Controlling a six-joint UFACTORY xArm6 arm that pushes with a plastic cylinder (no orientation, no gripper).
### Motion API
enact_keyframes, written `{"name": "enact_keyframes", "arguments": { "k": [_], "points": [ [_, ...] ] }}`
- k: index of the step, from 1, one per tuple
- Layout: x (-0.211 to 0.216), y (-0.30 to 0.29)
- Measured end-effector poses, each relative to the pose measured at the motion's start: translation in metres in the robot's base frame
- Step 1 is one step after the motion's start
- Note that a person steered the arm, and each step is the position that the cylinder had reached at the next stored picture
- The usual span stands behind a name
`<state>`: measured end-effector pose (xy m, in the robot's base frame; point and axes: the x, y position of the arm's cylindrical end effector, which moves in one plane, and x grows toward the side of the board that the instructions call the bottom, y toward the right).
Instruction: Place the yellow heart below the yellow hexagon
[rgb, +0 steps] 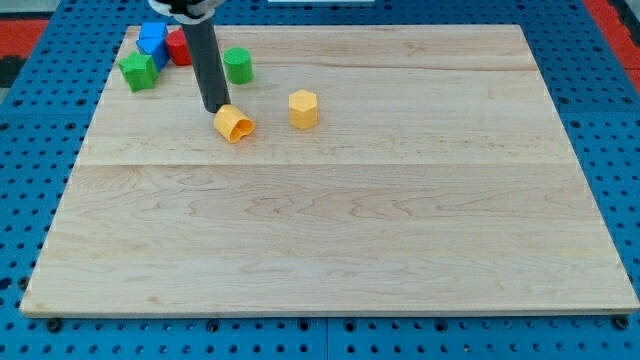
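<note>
The yellow heart (234, 124) lies on the wooden board (330, 220) toward the view's upper left. The yellow hexagon (303, 109) stands to its right and slightly higher in the view, a short gap apart. My tip (214, 108) is at the heart's upper left edge, touching or almost touching it. The dark rod rises from there to the view's top.
A green cylinder (237, 65) stands just right of the rod. A red block (179, 47), a blue block (153, 41) and a green block (138, 71) cluster at the board's upper left corner. Blue pegboard surrounds the board.
</note>
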<state>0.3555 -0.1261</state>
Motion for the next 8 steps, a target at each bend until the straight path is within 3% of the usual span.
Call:
{"name": "enact_keyframes", "arguments": {
  "k": [3, 4, 5, 7, 8],
  "points": [
    [0.0, -0.022],
    [0.019, -0.004],
    [0.03, -0.028],
    [0.027, 0.056],
    [0.022, -0.07]
  ]
}}
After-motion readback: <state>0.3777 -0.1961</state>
